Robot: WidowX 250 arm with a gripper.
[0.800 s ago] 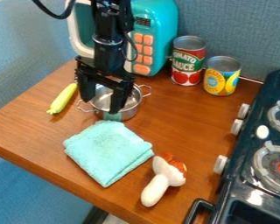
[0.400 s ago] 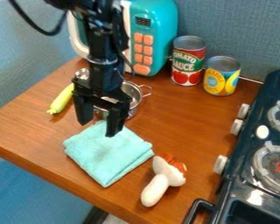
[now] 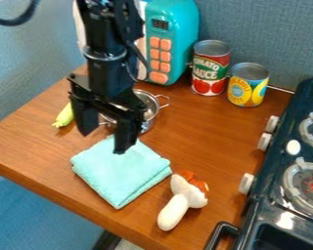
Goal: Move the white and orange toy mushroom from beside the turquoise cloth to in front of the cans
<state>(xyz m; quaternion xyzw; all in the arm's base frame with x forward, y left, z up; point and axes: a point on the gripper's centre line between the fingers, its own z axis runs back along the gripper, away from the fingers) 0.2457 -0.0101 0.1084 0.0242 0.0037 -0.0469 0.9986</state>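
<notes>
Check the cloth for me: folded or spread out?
Folded: the turquoise cloth lies as a compact, thick square pad on the wooden counter, with stacked layers visible along its lower right edge.

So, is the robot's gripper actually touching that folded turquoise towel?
Cannot tell: in the camera view, one fingertip of the gripper overlaps the folded turquoise towel, but the slant hides any gap.

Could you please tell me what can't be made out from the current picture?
All in the camera view:
- Much of the metal pot, including part of its inside: behind the claw.
- The upper end of the yellow-green vegetable: behind the claw.
- The top of the teal microwave: cut off by the top edge.
- The stove's right side: cut off by the right edge.
- Anything under the folded towel: covered by the cloth.
</notes>
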